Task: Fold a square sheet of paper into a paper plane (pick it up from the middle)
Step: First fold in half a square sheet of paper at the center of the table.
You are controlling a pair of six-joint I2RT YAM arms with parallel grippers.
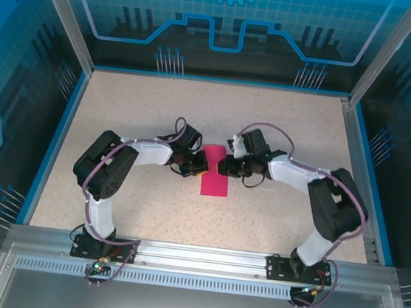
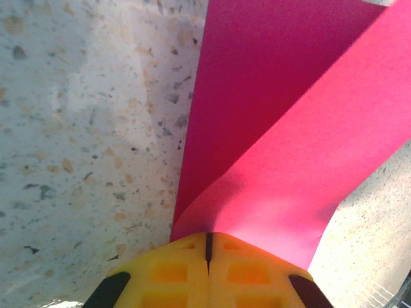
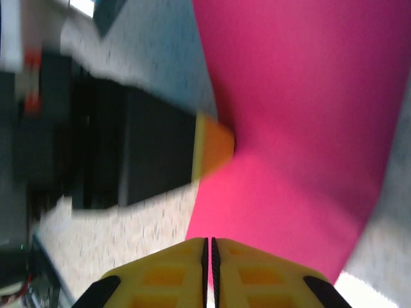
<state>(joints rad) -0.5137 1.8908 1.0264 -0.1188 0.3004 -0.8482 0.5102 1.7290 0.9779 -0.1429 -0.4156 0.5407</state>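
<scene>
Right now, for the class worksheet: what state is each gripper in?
Left gripper: closed, pinching the folded magenta paper.
Right gripper: slightly open, not holding the paper.

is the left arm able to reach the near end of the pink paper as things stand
Probably yes: the left gripper is shut on the left edge of the paper, whose near end lies on bare table, nothing in between.

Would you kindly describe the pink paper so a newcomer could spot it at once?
Look at the middle of the speckled table, where the left gripper and right gripper meet. The pink paper is the narrow folded strip the left gripper is gripping, the only magenta thing there.
</scene>
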